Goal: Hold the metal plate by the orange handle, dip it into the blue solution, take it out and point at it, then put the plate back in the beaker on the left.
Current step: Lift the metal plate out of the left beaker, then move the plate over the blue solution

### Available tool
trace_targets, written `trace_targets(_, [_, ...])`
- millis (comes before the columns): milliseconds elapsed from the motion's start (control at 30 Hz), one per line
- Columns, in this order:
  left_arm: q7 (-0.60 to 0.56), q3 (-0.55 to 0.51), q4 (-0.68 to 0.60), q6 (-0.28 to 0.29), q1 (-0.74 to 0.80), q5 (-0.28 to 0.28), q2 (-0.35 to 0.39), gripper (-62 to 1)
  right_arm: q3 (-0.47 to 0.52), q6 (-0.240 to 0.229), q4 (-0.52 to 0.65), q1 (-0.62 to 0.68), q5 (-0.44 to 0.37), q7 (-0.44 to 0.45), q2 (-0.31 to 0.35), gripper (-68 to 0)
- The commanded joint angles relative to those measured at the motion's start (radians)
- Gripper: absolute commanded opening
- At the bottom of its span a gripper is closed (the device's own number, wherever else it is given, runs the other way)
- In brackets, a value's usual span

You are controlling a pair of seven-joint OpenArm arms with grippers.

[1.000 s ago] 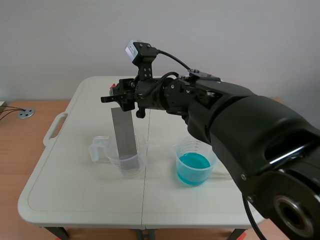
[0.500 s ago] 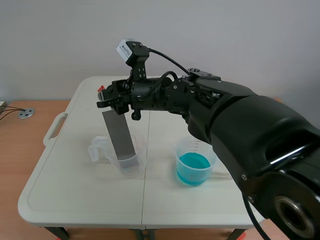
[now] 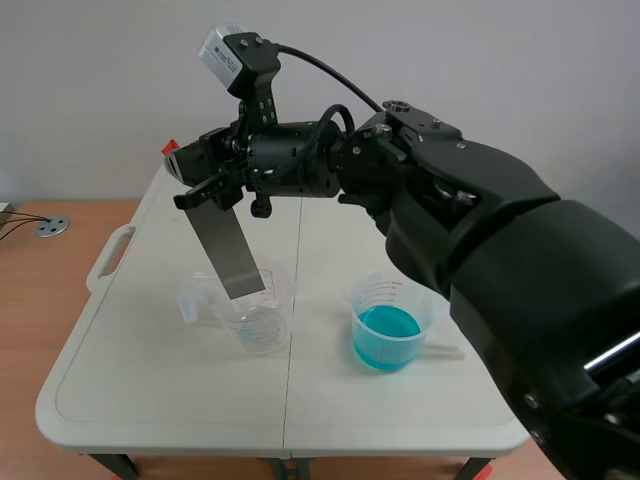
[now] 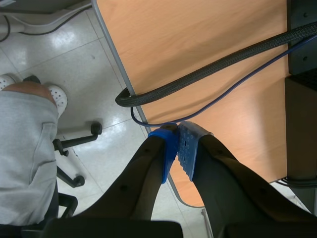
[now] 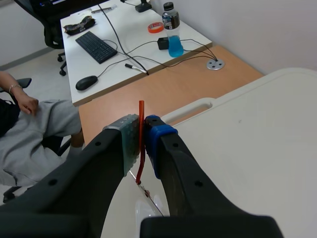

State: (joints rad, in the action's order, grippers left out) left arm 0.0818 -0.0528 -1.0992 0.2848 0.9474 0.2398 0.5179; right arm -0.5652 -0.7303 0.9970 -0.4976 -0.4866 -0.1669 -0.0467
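The grey metal plate [image 3: 228, 252] hangs tilted above the clear left beaker [image 3: 254, 312], its lower edge at about the beaker's rim. My right gripper [image 3: 190, 172], on the arm reaching across from the right, is shut on the plate's orange handle [image 3: 172, 147]. In the right wrist view the orange handle [image 5: 141, 139] shows edge-on, pressed between the two pads. The beaker of blue solution [image 3: 388, 324] stands to the right of the clear one. My left gripper [image 4: 177, 148] is shut on nothing, away from the table over a wooden desk edge.
The white folding table [image 3: 150, 380] has a handle on its left edge. A thin stick [image 3: 443, 349] lies beside the blue beaker. A person [image 5: 34, 124] sits at a desk beyond the table's left side. Cables [image 4: 208, 69] run over the wooden desk.
My right gripper has risen and swung left with the plate, lifting it out of the left beaker and tilting it. The left gripper shows no earlier frame.
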Motion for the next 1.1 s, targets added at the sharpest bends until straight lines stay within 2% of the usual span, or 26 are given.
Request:
trace_targets(0, [-0.004,-0.001,-0.008,0.002,0.01,0.003,-0.002,-57.7,0.001,-0.012,0.047,-0.002,-0.015,0.011,0.01,-66.4])
trace_targets(367, [-0.006,-0.001,-0.008,0.002,0.01,0.003,-0.002,-57.7,0.001,0.012,0.329,0.101,-0.015,-0.023,0.106,-66.4])
trace_targets(500, [-0.006,-0.001,-0.008,0.002,0.01,0.003,-0.002,-57.7,0.001,0.055,0.429,0.133,-0.015,-0.034,0.139,-66.4])
trace_targets(600, [-0.006,-0.001,-0.009,0.002,0.011,0.003,-0.002,-57.7,0.001,0.061,0.502,0.155,-0.015,-0.039,0.164,-66.4])
trace_targets(733, [-0.006,-0.006,-0.023,0.0,0.013,0.002,-0.001,-57.7,0.002,0.104,0.602,0.188,-0.016,-0.056,0.202,-66.4])
trace_targets(900, [-0.002,-0.037,-0.08,-0.006,0.034,0.002,0.014,-57.7,0.005,0.139,0.714,0.233,-0.021,-0.054,0.261,-66.4])
trace_targets(1067, [-0.002,-0.11,-0.185,-0.011,0.082,0.003,0.041,-57.7,0.03,0.141,0.822,0.293,-0.023,-0.047,0.319,-66.4])
